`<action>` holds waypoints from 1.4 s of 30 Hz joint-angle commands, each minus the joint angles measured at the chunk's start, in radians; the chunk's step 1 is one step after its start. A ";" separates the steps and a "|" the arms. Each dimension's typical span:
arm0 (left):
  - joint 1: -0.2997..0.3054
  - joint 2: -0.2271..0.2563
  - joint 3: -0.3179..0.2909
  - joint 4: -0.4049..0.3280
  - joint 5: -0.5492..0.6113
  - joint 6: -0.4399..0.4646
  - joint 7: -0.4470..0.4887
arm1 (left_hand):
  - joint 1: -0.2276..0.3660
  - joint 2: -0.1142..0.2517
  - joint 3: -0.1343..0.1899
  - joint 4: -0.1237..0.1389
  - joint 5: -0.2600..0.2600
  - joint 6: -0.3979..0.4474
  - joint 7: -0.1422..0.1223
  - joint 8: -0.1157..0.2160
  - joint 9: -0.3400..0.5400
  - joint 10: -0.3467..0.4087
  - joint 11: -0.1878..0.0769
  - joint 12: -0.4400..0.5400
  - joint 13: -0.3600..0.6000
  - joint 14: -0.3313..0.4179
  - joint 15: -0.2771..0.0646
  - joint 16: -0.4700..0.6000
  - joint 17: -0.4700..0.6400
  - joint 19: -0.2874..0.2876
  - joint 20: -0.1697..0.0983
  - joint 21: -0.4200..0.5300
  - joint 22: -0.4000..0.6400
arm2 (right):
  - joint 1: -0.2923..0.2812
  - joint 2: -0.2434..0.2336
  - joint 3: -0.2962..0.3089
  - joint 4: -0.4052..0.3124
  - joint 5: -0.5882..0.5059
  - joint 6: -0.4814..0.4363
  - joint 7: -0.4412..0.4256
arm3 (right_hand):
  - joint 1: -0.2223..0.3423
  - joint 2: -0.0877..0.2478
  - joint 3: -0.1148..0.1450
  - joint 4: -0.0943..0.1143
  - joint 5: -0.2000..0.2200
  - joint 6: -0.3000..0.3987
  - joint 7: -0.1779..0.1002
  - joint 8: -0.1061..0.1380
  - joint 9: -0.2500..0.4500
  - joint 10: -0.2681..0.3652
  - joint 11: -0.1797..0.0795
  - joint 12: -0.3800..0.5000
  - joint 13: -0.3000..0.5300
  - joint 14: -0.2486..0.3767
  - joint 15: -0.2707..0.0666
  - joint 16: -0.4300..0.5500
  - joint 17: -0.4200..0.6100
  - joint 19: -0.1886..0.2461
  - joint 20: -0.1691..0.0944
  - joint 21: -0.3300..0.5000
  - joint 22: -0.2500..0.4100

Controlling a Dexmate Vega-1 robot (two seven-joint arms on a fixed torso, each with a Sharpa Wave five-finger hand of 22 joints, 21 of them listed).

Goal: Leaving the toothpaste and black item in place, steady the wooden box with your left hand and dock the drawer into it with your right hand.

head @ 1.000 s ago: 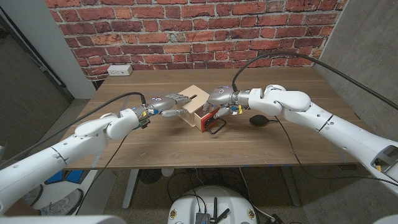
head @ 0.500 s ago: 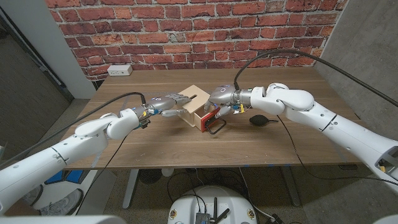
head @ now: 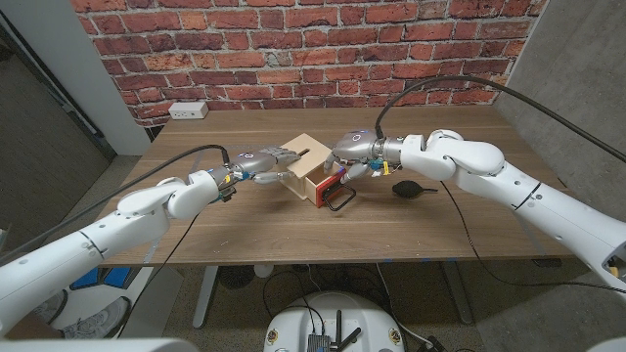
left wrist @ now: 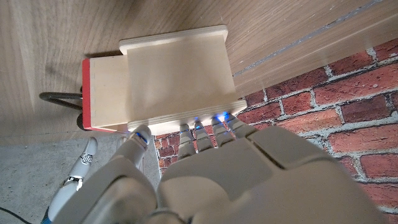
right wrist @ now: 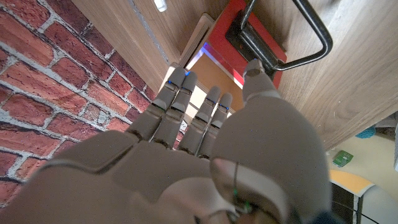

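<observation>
From the head view, my left hand [head: 262, 161] is pressing its fingertips against the nine o'clock side of the wooden box [head: 306, 168] at the table's [head: 245, 230] centre, holding nothing. My right hand [head: 352, 156] is reaching in from three o'clock beside the red-fronted drawer [head: 328, 190]; a black item [head: 407, 189] is lying just beyond.

My left wrist view is showing my fingers [left wrist: 205, 134] spread along the box's [left wrist: 171, 78] edge.

My right wrist view is showing my fingers [right wrist: 186, 106] extended, thumb touching the drawer [right wrist: 249, 37] by its black handle [right wrist: 311, 34]; whether it is gripping, I cannot tell.
</observation>
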State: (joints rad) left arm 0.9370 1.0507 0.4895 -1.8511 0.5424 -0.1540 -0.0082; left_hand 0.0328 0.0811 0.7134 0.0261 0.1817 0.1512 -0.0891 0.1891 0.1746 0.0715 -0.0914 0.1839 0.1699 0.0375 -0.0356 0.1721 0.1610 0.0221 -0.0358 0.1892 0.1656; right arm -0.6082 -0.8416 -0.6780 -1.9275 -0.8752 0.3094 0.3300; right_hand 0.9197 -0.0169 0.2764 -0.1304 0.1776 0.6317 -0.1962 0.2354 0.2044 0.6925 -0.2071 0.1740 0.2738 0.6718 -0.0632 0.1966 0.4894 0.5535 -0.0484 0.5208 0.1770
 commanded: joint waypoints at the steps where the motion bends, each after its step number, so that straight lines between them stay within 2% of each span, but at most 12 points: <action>1: 0.011 0.006 -0.009 -0.012 0.006 0.009 0.015 | 0.009 0.081 0.008 0.000 0.003 0.007 0.003 0.008 0.003 -0.005 -0.004 -0.002 0.004 0.007 -0.087 0.000 0.004 0.004 -0.147 0.002 0.003 | -0.064 -0.012 0.052 -0.035 0.072 -0.066 -0.018 | -0.017 0.004 0.001 0.003 0.001 0.000 -0.004 -0.003 -0.001 -0.006 -0.003 0.007 -0.002 -0.015 -0.143 0.002 0.002 0.004 -0.088 -0.005 -0.001; 15: 0.023 0.003 -0.016 -0.020 0.013 0.028 0.036 | 0.010 0.081 0.011 -0.001 0.003 0.006 0.003 0.006 0.003 -0.004 -0.003 -0.002 0.004 0.005 -0.086 0.000 0.004 0.006 -0.145 0.002 0.003 | -0.163 -0.027 0.106 -0.111 0.130 -0.209 -0.049 | -0.056 0.028 -0.007 0.014 0.004 -0.043 -0.011 -0.022 -0.005 -0.040 0.005 0.005 -0.013 -0.054 -0.141 0.012 0.002 -0.004 -0.085 -0.022 -0.001; 26: 0.024 0.003 -0.017 -0.021 0.015 0.036 0.040 | 0.010 0.079 0.013 -0.003 0.003 0.007 0.003 0.006 0.003 -0.005 -0.005 -0.002 0.004 0.006 -0.086 0.000 0.004 0.008 -0.144 0.002 0.003 | -0.247 -0.055 0.151 -0.176 0.187 -0.311 -0.083 | -0.103 0.037 -0.019 0.027 0.006 -0.089 -0.006 -0.038 -0.010 -0.083 0.028 0.002 -0.024 -0.078 -0.130 0.014 -0.003 0.012 -0.077 -0.026 -0.001; 31: 0.026 0.003 -0.018 -0.025 0.018 0.047 0.041 | 0.010 0.079 0.013 -0.003 0.003 0.009 0.003 0.006 0.003 -0.005 -0.001 -0.001 0.004 0.006 -0.086 0.000 0.004 0.008 -0.143 0.002 0.003 | -0.283 -0.062 0.157 -0.187 0.203 -0.328 -0.126 | -0.114 0.038 -0.017 0.022 0.008 -0.109 -0.012 -0.042 -0.013 -0.120 0.026 -0.003 -0.035 -0.128 -0.105 -0.006 -0.021 -0.007 -0.075 -0.043 -0.002; 35: 0.024 0.006 -0.017 -0.020 0.015 0.035 0.044 | 0.010 0.078 0.014 -0.004 0.002 0.009 0.002 0.006 0.003 -0.006 -0.003 -0.002 0.004 0.006 -0.086 0.001 0.004 0.010 -0.143 0.002 0.003 | -0.306 -0.070 0.154 -0.202 0.193 -0.351 -0.140 | -0.128 0.044 -0.015 0.023 0.007 -0.123 -0.013 -0.044 -0.015 -0.142 0.031 -0.002 -0.044 -0.163 -0.098 -0.016 -0.037 -0.025 -0.074 -0.058 -0.004; 42: 0.028 0.006 -0.019 -0.025 0.017 0.044 0.048 | 0.010 0.078 0.015 -0.005 0.002 0.009 0.003 0.006 0.003 -0.004 -0.004 -0.001 0.004 0.006 -0.087 0.001 0.004 0.011 -0.143 0.002 0.003 | -0.343 -0.069 0.162 -0.219 0.223 -0.393 -0.164 | -0.216 0.057 -0.035 0.058 -0.002 -0.142 -0.004 -0.045 -0.016 -0.178 0.049 0.002 -0.062 -0.209 -0.079 -0.013 -0.062 -0.061 -0.063 -0.094 -0.007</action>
State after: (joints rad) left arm 0.9622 1.0545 0.4726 -1.8734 0.5577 -0.1152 0.0321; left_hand 0.0327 0.0811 0.7188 0.0206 0.1817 0.1513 -0.0894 0.1933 0.1766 0.0679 -0.0949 0.1840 0.1700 0.0375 -0.0356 0.1722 0.1610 0.0276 -0.0302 0.1896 0.1657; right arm -0.8904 -0.9034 -0.5294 -2.1139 -0.6819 -0.0192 0.2092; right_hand 0.7268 0.0357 0.2418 -0.0865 0.1804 0.5006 -0.2043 0.1918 0.1857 0.5223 -0.1628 0.1738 0.2137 0.4751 -0.0481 0.1847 0.4315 0.5034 -0.0483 0.4372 0.1673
